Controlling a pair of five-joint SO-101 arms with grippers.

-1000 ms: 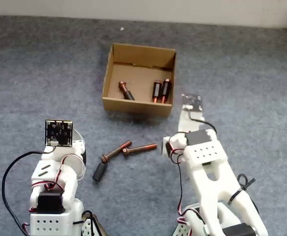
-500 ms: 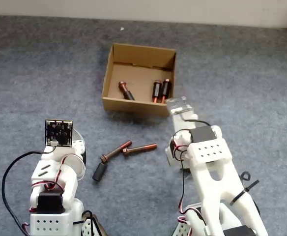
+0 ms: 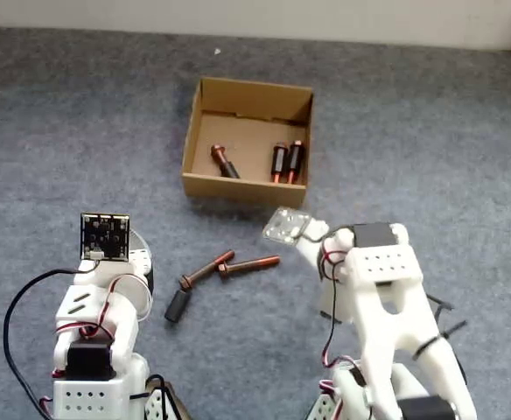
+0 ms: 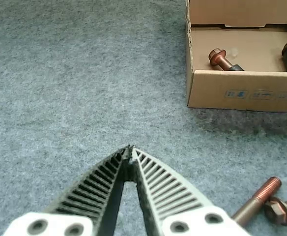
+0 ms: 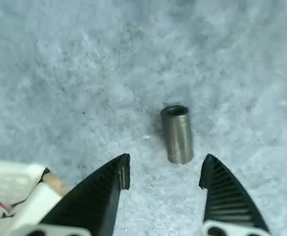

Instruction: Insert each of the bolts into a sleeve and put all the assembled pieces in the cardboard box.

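The cardboard box (image 3: 191,149) holds three bolts fitted in dark sleeves, one at the left (image 3: 223,162) and two side by side at the right (image 3: 287,162). Two loose copper bolts (image 3: 207,269) (image 3: 248,262) lie on the carpet below the box, with a dark sleeve (image 3: 178,305) beside them. My right gripper (image 5: 166,160) is open, and its fingertips flank the near end of a grey sleeve (image 5: 177,133) lying on the carpet. My left gripper (image 4: 129,148) is shut on nothing, low over bare carpet, with the box (image 4: 242,88) ahead and both bolts (image 4: 259,201) off to one side.
Grey carpet covers the whole table. The right arm's body (image 3: 374,271) stands just right of the loose bolts, and the left arm (image 3: 98,297) stands at the near left. Open carpet lies left and right of the box.
The right arm's wrist has swung from near the box's right front corner leftward, toward the loose bolts. The left arm, bolts and sleeve have not moved.
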